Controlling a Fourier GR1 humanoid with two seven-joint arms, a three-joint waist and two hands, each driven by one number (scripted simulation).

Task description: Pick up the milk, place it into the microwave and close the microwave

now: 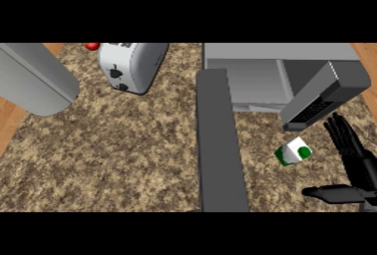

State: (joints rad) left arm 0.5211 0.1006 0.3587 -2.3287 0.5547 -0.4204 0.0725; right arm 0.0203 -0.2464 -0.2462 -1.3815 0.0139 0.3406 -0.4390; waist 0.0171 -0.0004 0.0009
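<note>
the speckled stone counter (117, 149) fills the view. the microwave (258, 60) sits at the upper right, and its open door (219, 149) stretches down the middle like a long dark wall. a toaster (132, 64) stands well apart at the upper left.

my right hand (357, 164) shows at the right edge, below the microwave's mouth. it is open and holds nothing: the fingers (346, 139) are straight and point up the view, and the thumb (331, 191) is splayed out to the left. my left hand does not show, so the right one is clearly nearer.

the milk carton (294, 152) rests on the counter between the door and my right hand. it lies just left of my fingers and above the thumb, near but not touching either. it looks tilted, with its white face and green spot turned up and toward me. i judge its long axis to run from lower left to upper right, though the box is too squat to be sure. the coming move calls for sliding my hand leftward so fingers and thumb close across the carton's short sides.
</note>
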